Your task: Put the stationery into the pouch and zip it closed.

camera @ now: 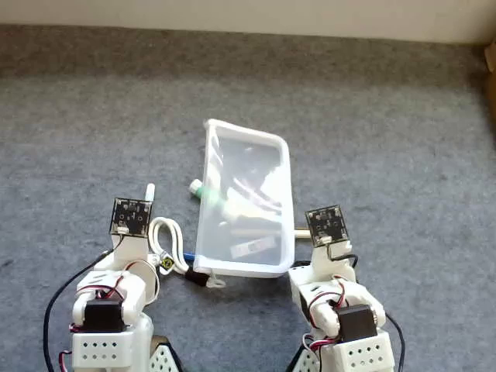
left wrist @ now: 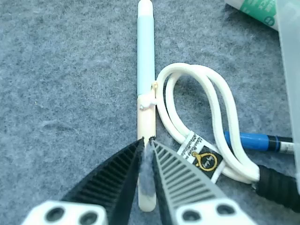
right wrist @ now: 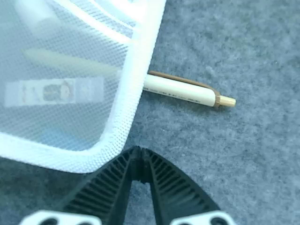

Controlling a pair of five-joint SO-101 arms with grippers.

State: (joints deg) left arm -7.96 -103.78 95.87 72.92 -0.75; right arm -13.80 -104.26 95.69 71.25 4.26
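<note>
White translucent mesh forms the pouch (camera: pixel 246 155), which is laid flat on grey carpet (camera: pixel 387 116) between the two arms, with some stationery dimly seen through it. The left gripper (left wrist: pixel 146 143) is closed just above the cream end of a pale blue and cream pen (left wrist: pixel 146 70). The barrel lies beneath the ridged fingers (left wrist: pixel 117 178) and runs straight out beyond the tips, flat on the carpet. Just beside those fingers, on the pouch side, a looped white cord (left wrist: pixel 211 108) is seen. Past it, a blue pen (left wrist: pixel 253 140) and a green and white tube (left wrist: pixel 253 11) are found near the pouch edge. The right gripper (right wrist: pixel 137 152) is shut with nothing held, its tips just short of the pouch's corner. Ahead of them a cream pen (right wrist: pixel 187 91) juts from the pouch's border; whether it is tucked inside or underneath cannot be told. The step in hand is judged to be the loading of loose stationery, with zipping not yet begun. Next, the pen would need to be gripped, lifted and carried to the pouch's opening, whose state cannot be made out.
</note>
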